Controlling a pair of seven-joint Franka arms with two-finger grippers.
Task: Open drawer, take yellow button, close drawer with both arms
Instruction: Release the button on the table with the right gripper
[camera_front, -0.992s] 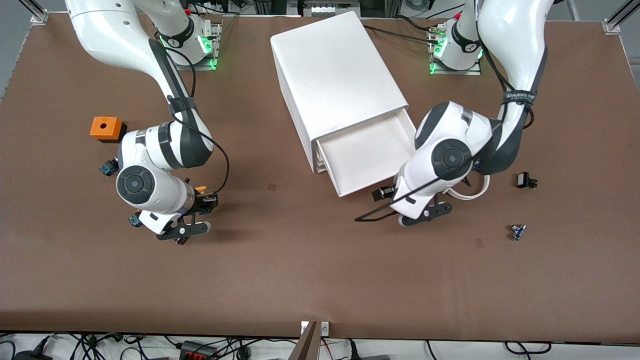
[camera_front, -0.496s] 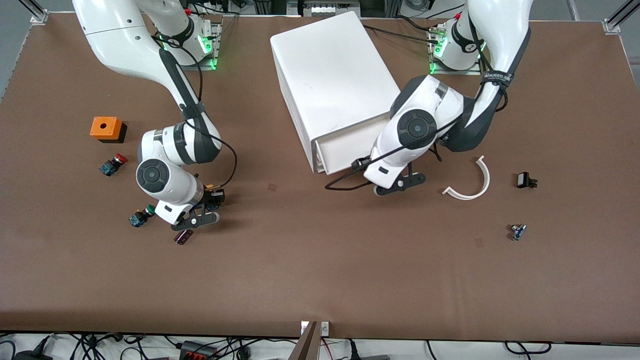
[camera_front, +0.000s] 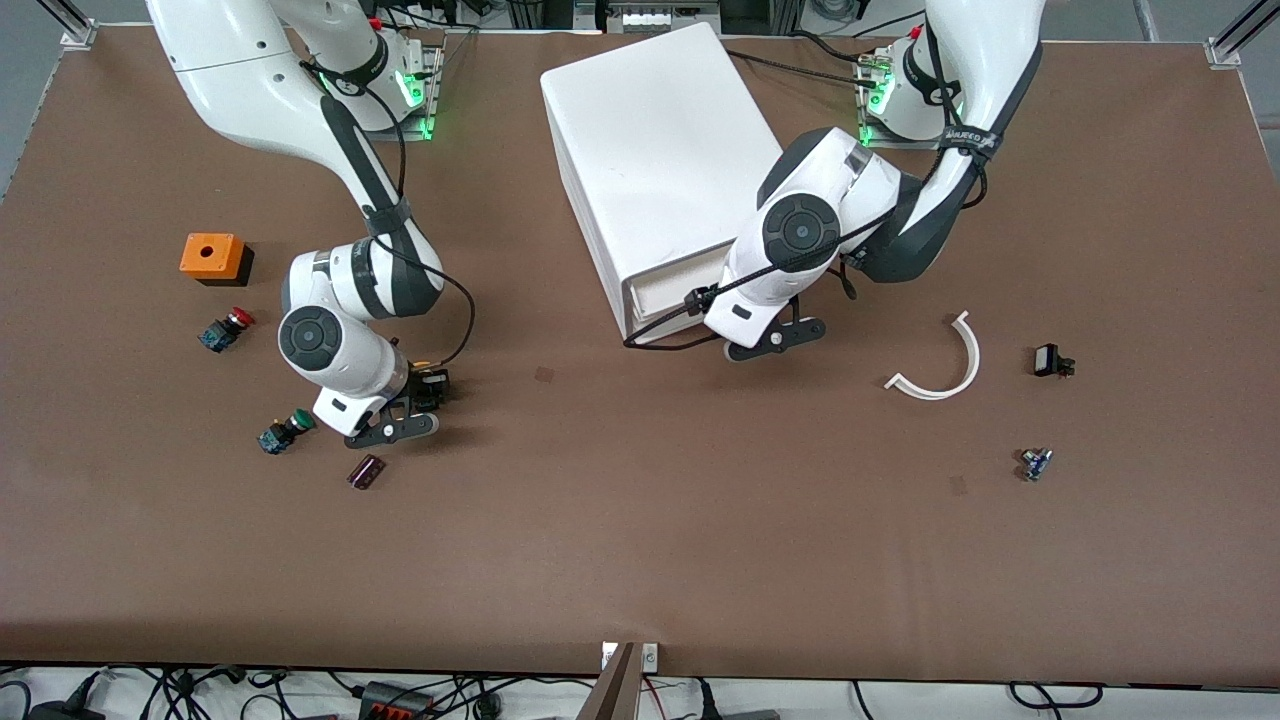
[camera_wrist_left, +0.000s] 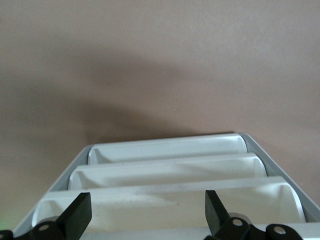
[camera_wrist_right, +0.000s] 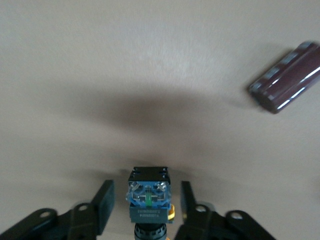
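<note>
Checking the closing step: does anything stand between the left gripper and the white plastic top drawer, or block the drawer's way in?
Nothing visible does. The left gripper is at the top drawer's front, and the drawer is nearly inside the boxy white cabinet.

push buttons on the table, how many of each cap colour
red cap: 1, the red button beside the orange box
green cap: 1, the green button
orange-yellow cap: 1, the button between the right claw fingers
total: 3
</note>
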